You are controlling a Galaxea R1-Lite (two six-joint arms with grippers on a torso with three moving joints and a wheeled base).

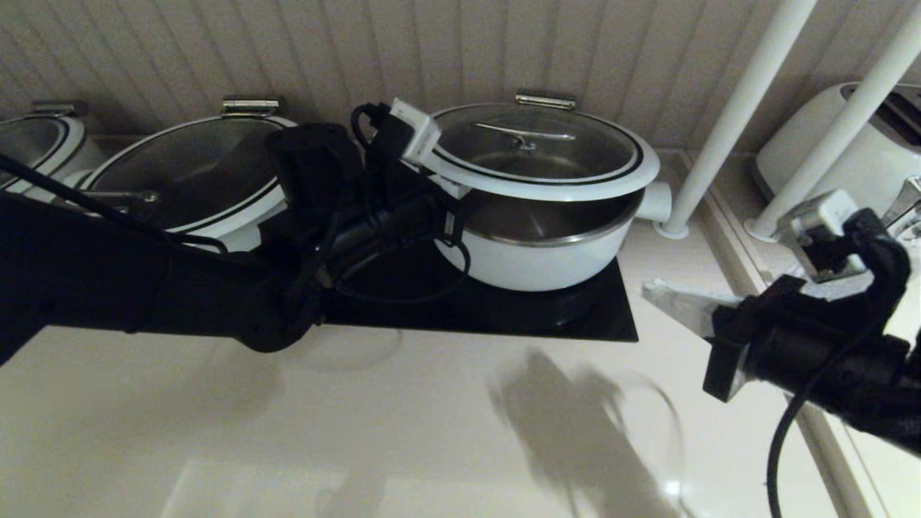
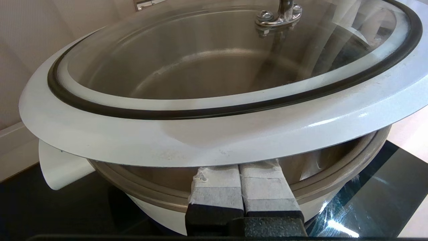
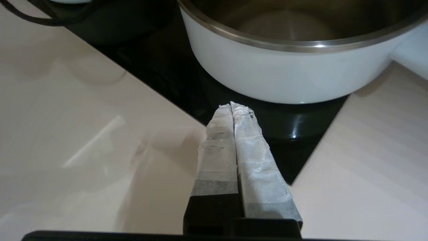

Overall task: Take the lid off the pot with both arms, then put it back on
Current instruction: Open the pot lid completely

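Black hob (image 1: 504, 309); left claw (image 2: 240, 170) tip under lid (image 2: 214, 134).

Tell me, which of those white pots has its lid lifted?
The deep pot on the black plate: its lid is tilted up on the left hand. The others stay covered.

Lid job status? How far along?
Done: the lid is raised on one side only. In hand: the left tool, fingers together, props its rim from below. The right tool, shut, hangs short of the pot. Left: lifting the lid off, then setting it back.
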